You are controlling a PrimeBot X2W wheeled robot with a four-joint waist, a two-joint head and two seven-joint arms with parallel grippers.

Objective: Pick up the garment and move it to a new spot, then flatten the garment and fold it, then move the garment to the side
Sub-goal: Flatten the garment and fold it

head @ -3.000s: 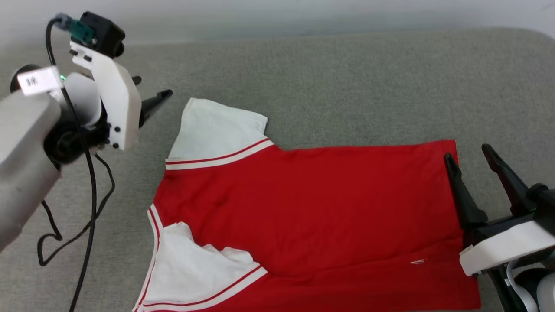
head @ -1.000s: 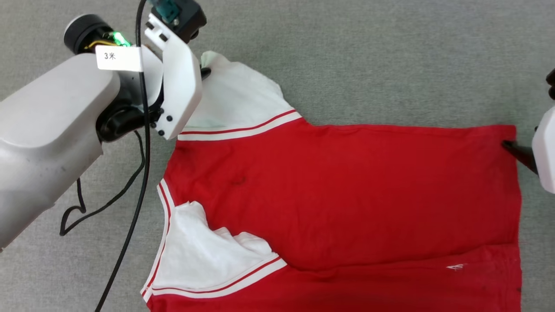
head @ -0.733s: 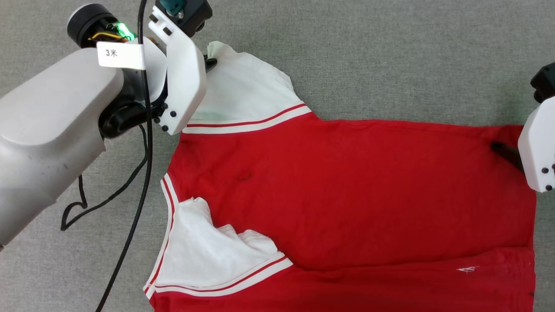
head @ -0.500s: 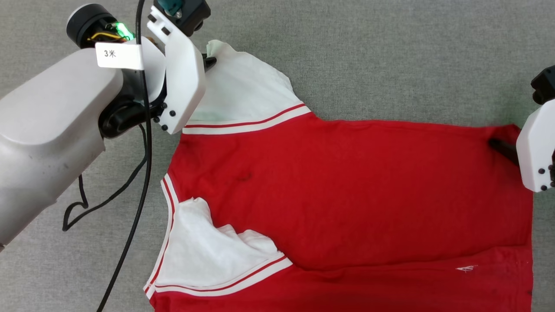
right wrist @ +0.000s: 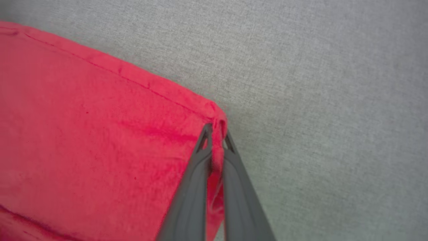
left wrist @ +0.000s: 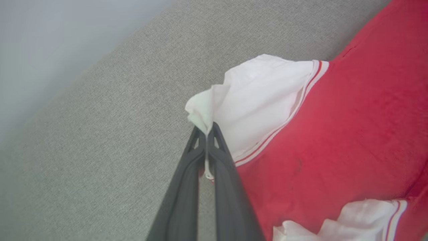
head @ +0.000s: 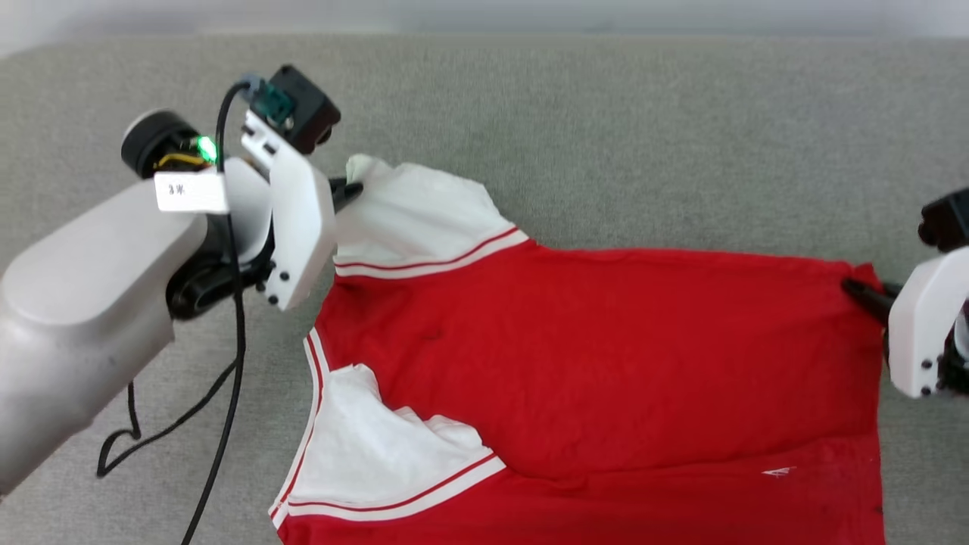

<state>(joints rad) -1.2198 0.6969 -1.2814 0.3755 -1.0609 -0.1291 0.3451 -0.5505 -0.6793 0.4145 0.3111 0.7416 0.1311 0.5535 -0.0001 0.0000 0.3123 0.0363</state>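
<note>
Now the head camera is tilted higher than half a second ago, so the whole scene sits lower in the head view and a pale wall shows above the far edge of the surface; the things themselves keep much the same layout. At the left, a black cable trails from the left forearm down over the surface, and a green light glows at the wrist. The left gripper still has its fingers pressed together on the tip of the far white sleeve. In the left wrist view it pinches a fold of cloth that stands slightly raised. The garment lies spread across the middle of the surface, its collar end toward the left and its hem toward the right. The near white sleeve is folded in, rumpled over the red body. At the right, the right gripper keeps its fingers closed on the far hem corner, and the right wrist view shows red cloth caught between them. Between the two grips the garment's far edge runs nearly straight. The surface is a grey woven fabric, plain and matte, and its far edge meets the wall.
</note>
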